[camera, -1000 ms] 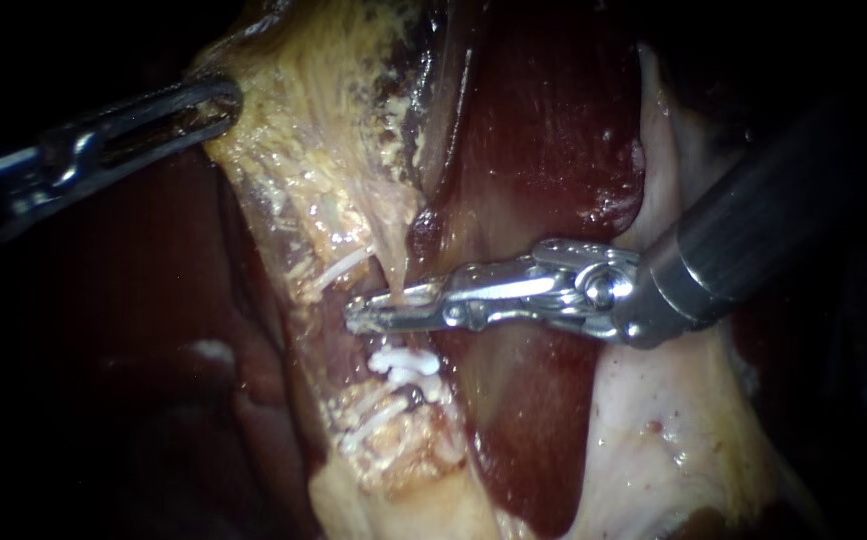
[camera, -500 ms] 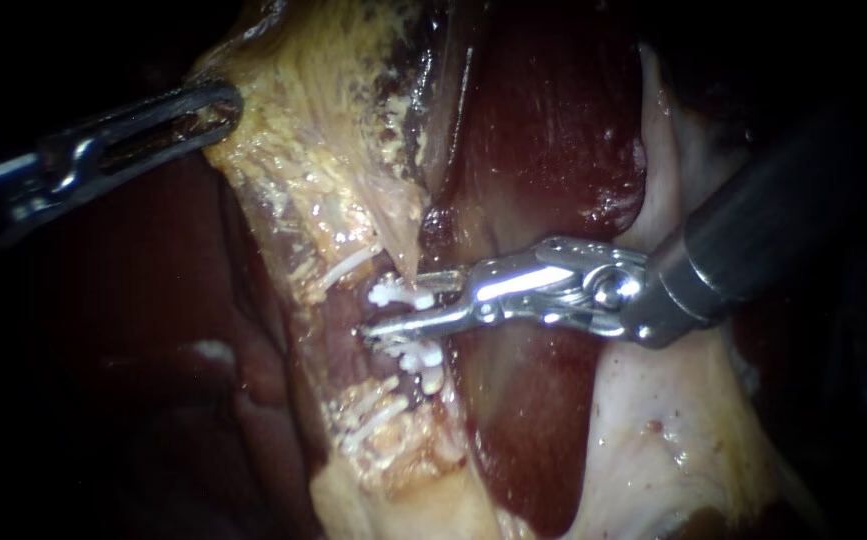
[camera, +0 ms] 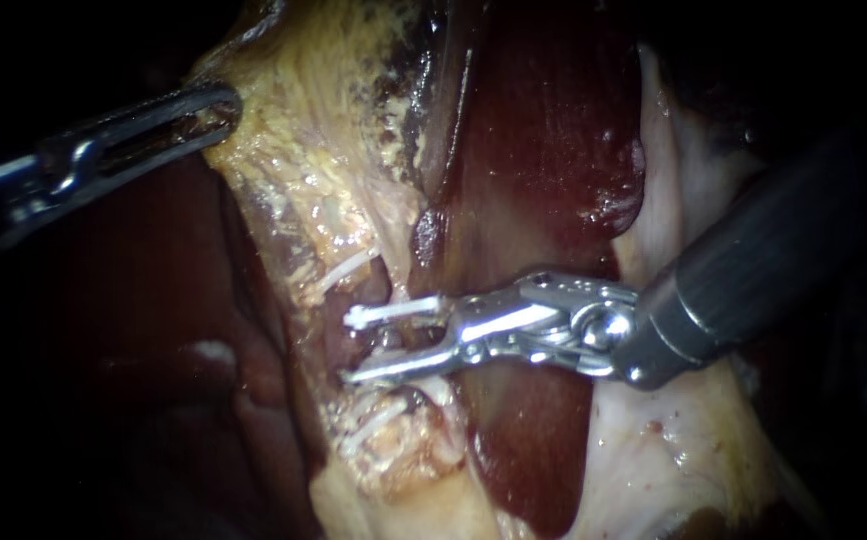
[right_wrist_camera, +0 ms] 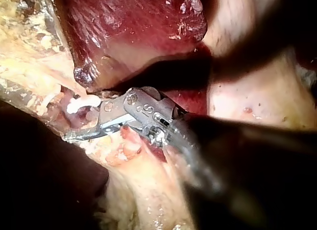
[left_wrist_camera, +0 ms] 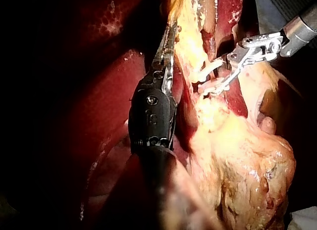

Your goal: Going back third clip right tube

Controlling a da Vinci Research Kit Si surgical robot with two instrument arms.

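Observation:
My right instrument (camera: 347,348) comes in from the right, and its jaws stand open across the thin tube (camera: 365,345) at the lower end of the yellowish tissue. A white clip (camera: 385,312) lies on the tube along the upper jaw, and it also shows in the right wrist view as a white clip (right_wrist_camera: 81,104) just ahead of that jaw. I cannot see anything gripped between the jaws. My left instrument (camera: 208,105) reaches in from the upper left, its jaws shut on the edge of the yellowish tissue (camera: 303,150). The left wrist view shows the same hold (left_wrist_camera: 168,39).
Dark red liver (camera: 543,130) lies behind and to the right of the tube. Pale tissue (camera: 653,440) spreads under the right instrument's shaft (camera: 753,270). White strands (camera: 368,425) cross the yellow lump below the jaws. The liver surface at the left is in deep shadow.
The right instrument's jaws were closed on the tube a second ago. They have since opened wide and dropped slightly, leaving a white clip on the tube. The left instrument has held still.

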